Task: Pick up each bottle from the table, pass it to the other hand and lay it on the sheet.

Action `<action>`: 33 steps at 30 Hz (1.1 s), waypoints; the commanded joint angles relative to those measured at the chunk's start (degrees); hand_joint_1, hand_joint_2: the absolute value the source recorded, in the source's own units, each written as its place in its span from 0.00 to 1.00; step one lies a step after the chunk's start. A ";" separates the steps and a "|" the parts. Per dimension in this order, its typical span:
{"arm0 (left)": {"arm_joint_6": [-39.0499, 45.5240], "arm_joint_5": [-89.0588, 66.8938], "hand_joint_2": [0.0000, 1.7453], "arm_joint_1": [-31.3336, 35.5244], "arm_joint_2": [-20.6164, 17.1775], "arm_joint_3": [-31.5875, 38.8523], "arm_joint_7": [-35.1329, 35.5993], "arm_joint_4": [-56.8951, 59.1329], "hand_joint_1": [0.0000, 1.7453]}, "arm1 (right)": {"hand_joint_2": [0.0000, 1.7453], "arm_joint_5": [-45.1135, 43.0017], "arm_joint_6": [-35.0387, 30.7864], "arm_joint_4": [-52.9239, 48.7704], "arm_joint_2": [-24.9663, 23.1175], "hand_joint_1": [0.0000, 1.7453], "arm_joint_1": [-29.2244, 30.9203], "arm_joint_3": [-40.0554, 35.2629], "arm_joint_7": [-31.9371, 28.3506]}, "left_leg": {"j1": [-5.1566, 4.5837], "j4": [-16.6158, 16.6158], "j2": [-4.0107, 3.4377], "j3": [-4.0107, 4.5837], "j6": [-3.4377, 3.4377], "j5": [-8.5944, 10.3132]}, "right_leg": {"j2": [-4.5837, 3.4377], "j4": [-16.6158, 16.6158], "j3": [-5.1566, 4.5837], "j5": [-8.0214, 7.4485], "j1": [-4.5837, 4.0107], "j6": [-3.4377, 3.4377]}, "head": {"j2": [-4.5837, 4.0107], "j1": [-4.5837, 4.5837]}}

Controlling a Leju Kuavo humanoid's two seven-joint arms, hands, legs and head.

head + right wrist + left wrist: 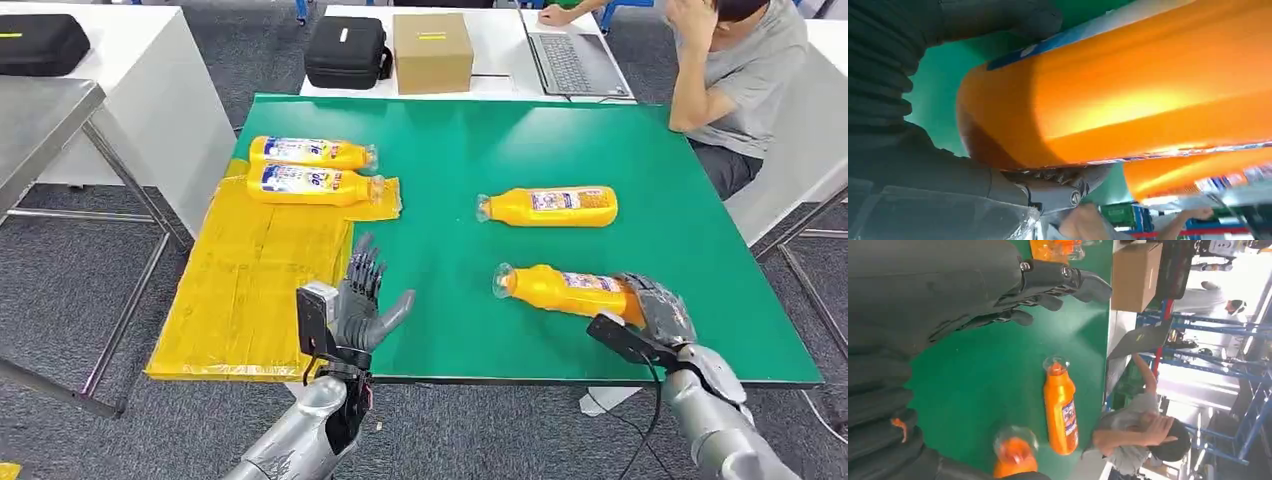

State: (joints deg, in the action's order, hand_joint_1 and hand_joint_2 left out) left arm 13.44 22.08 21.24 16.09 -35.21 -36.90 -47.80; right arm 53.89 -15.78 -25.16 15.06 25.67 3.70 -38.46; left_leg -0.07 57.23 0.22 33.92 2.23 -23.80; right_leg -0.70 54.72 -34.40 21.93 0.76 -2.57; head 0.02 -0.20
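Your right hand (660, 312) had its fingers (1058, 187) wrapped round the bottle's (570, 290) base, neck pointing toward your open, empty left hand (362, 305).

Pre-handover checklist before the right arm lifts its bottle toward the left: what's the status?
1. Right robot hand wrapped around near bottle: ok.
2. Grip firm enough to lift: cannot tell.
3. Left robot hand open, holding nothing: ok.
4. Far bottle apart from the gripped one: ok.
5. Bare space on yellow sheet below the two laid bottles: ok.
6. Person off the green table: not ok.
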 commanded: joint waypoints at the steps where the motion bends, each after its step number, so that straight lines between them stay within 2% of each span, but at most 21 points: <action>1: 1.25 -0.08 1.00 2.35 -0.87 -0.63 -0.49 3.57 0.00 | 1.00 -6.42 1.95 -1.03 -5.13 1.00 -4.86 4.18 -1.54 | 0.08 -0.04 0.02 -0.08 -0.15 -0.08 | 0.08 -0.06 0.11 0.05 -0.09 0.10 | 0.00 0.00; 2: 1.45 -0.04 1.00 2.36 -0.81 -0.52 -0.49 3.57 0.00 | 1.00 -7.10 1.81 -1.68 -5.38 1.00 -4.93 4.00 -1.54 | 0.09 -0.07 0.01 -0.11 -0.18 -0.08 | 0.07 -0.07 0.10 0.05 -0.09 0.12 | -0.02 -0.02; 4: 3.07 -0.40 1.00 2.52 -0.81 -0.21 -1.45 3.55 0.00 | 1.00 -14.62 1.72 -7.18 -5.35 1.00 -7.25 0.37 -1.54 | 0.12 -0.08 0.12 -0.11 -0.20 -0.06 | 0.20 -0.08 0.10 0.08 -0.12 0.14 | 0.00 0.00; 6: 3.49 0.00 1.00 2.91 -0.96 0.30 -1.68 3.73 0.00 | 1.00 -22.85 -0.97 -12.08 -5.21 1.00 -9.37 -5.26 -1.54 | 0.16 -0.04 0.05 -0.08 -0.17 -0.06 | 0.09 -0.06 0.05 0.05 -0.17 0.11 | 0.00 0.00; 9: 3.75 0.23 1.00 3.16 -1.15 0.77 -1.98 4.07 0.00 | 1.00 -30.06 -4.43 -16.36 -5.26 1.00 -10.84 -9.69 -1.54 | 0.16 -0.06 0.02 -0.05 -0.27 -0.11 | 0.13 -0.02 0.02 0.12 -0.16 0.20 | 0.00 0.00; 15: 3.78 0.32 1.00 3.17 -1.18 0.86 -2.23 4.36 0.00 | 1.00 -32.76 -5.55 -17.95 -5.03 1.00 -11.51 -11.06 -1.54 | 0.11 -0.03 -0.06 0.19 -0.20 -0.11 | 0.03 0.04 -0.19 0.11 -0.10 0.14 | -0.02 0.00; 20: 3.43 1.03 1.00 3.75 -1.09 0.93 -2.37 5.70 0.00 | 1.00 -38.61 -10.93 -22.85 -4.79 1.00 -13.80 -14.76 -1.54 | 0.12 -0.01 -0.03 0.40 -0.16 -0.08 | 0.05 0.04 -0.36 0.12 -0.10 0.12 | 0.00 -0.02; 22: 3.14 1.84 1.00 4.35 -0.51 1.08 -1.66 7.10 0.00 | 1.00 -41.56 -14.98 -25.92 -5.14 1.00 -14.27 -16.59 -1.54 | 0.10 0.00 -0.03 0.49 -0.13 -0.07 | 0.09 0.06 -0.44 0.12 -0.08 0.12 | 0.00 0.00; 27: -0.77 0.99 1.00 4.54 0.66 -2.80 -0.57 8.39 0.00 | 1.00 -38.52 -24.22 -26.54 -6.40 1.00 -13.45 -22.21 -1.54 | 0.11 0.01 -0.02 0.75 -0.10 -0.01 | 0.11 0.05 -0.67 0.05 -0.08 0.08 | 0.00 -0.02; 30: -0.54 -0.08 1.00 2.40 -0.17 -5.28 -0.40 5.65 0.00 | 1.00 -30.55 -24.22 -34.37 -11.53 1.00 -15.88 -15.21 -1.54 | 0.11 -0.01 -0.08 0.71 -0.12 -0.04 | 0.06 0.04 -0.66 0.06 -0.08 0.11 | 0.00 0.00; 32: -0.54 -0.08 1.00 2.40 -0.17 -5.28 -0.40 5.65 0.00 | 1.00 -30.55 -24.22 -34.37 -11.53 1.00 -15.88 -15.21 -1.54 | 0.09 -0.02 -0.11 0.66 -0.15 -0.08 | 0.03 0.09 -0.65 0.11 -0.06 0.13 | 0.00 0.00; 33: -0.39 -0.19 1.00 1.94 -0.58 -5.49 -0.42 5.06 0.00 | 1.00 -29.35 -24.22 -36.92 -13.23 1.00 -16.20 -13.63 -1.54 | 0.09 -0.03 -0.06 0.74 -0.12 -0.02 | 0.07 0.06 -0.70 0.07 -0.06 0.11 | 0.00 0.00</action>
State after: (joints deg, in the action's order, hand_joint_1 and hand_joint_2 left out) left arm 12.87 22.36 22.96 16.94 -36.59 -37.79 -44.41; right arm 20.45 -39.34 -52.64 8.28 10.26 -13.51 -40.09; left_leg 0.01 57.23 0.31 34.82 2.21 -23.74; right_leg -0.53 54.76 -35.20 21.94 0.71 -2.56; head 0.02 -0.20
